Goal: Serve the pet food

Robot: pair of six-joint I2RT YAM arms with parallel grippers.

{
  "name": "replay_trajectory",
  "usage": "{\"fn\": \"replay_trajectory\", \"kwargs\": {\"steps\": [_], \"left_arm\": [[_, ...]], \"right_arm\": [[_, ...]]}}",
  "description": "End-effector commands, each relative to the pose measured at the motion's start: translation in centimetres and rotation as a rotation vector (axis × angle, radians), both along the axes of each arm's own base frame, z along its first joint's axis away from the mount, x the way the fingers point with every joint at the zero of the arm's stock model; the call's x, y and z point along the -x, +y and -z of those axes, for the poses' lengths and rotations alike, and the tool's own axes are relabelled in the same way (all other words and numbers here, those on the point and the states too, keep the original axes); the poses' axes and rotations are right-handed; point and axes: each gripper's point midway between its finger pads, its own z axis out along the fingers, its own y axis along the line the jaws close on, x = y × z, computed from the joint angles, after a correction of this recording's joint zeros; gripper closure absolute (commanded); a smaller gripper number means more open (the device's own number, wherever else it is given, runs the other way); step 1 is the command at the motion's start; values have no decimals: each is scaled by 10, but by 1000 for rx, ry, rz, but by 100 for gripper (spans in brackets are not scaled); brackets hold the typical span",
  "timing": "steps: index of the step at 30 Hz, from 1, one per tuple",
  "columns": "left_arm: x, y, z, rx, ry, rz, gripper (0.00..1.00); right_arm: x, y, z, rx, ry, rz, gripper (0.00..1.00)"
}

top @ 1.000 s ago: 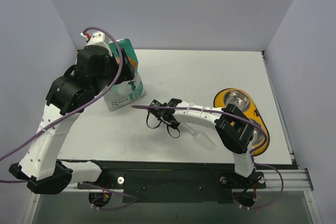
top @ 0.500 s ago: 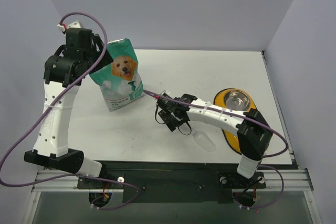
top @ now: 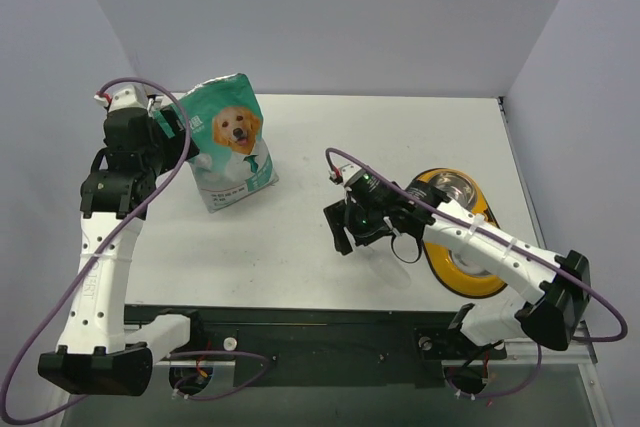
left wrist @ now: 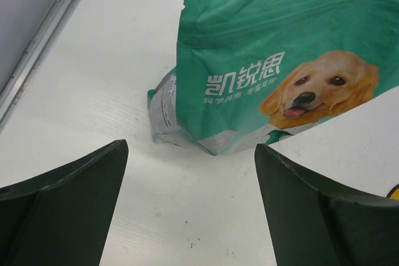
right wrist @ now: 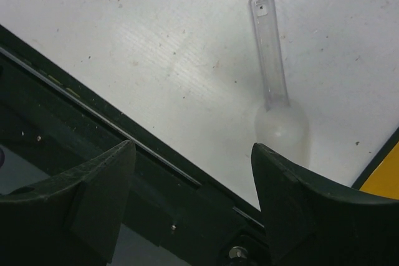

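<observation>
Right gripper (right wrist: 193, 197): gaped empty, poised over scoop (right wrist: 277, 91), nearer arm.
Scoop axis: ran straight away from that gripper, handle farthest.
Left gripper (left wrist: 187, 197): gaped empty, facing bag (left wrist: 280, 73).

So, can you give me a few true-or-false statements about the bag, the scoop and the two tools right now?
1. The left tool grips the green bag. False: it is open, and the bag stands unheld ahead of it.
2. The clear scoop lies on the table. True.
3. The right tool holds the scoop. False: it is open above it.
4. The bag shows a dog's face. True.
</observation>
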Motion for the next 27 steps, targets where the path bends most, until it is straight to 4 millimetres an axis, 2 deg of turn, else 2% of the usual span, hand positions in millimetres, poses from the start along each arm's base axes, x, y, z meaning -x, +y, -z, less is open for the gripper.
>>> {"fn": "replay_trajectory", "kwargs": {"steps": [1,4,5,6,11,16,20,22,23,25,27], "left_arm": [[-22,-15,-26,-46,-168,181,4],[-22,-12,-15,-59,-138,195,3],[-24,-4,-11,-49,-134,189,3],[-27,-2,-14,-57,-153,193,3],[-37,-21,-19,-74,-201,368,3],[-49,-22,-12,-98,-204,396,3],[-57,-18,-9,-101,-213,376,7],[-59,-22,-12,-79,-245,383,9],[-62,-24,-19,-59,-287,379,9],[-61,-34,-13,-7,-310,418,12],[-63,-36,-11,17,-319,414,18]], "right_arm": [[27,-16,2,-12,68,-30,30],[35,-31,-6,-5,57,-20,30],[38,-33,-8,-13,55,-23,30],[41,-35,-12,-32,49,-29,30],[47,-37,-16,-57,49,-52,30],[48,-38,-22,-78,44,-47,30],[49,-39,-21,-84,46,-39,30],[50,-39,-20,-85,48,-39,30],[51,-40,-19,-87,56,-38,30],[51,-40,-17,-89,70,-40,30],[50,-41,-16,-88,75,-42,30]]}}
